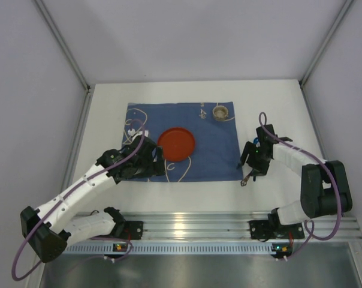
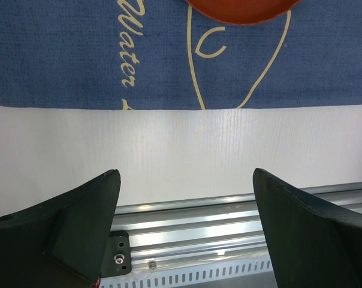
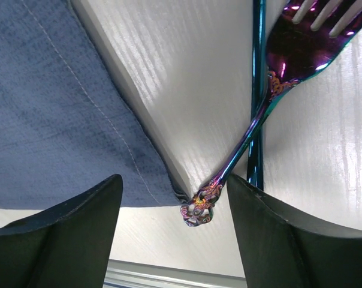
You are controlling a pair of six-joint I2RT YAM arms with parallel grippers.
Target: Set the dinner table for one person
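Left claw [image 2: 185,178] gapes wide over the white worktop [image 2: 181,150]; right claw [image 3: 175,183] stands open around the iridescent fork [image 3: 296,53] handle's tip.

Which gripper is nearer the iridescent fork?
Right. The right gripper hovers directly over the fork, beside the mat; the left gripper sits across the mat, near the red plate.
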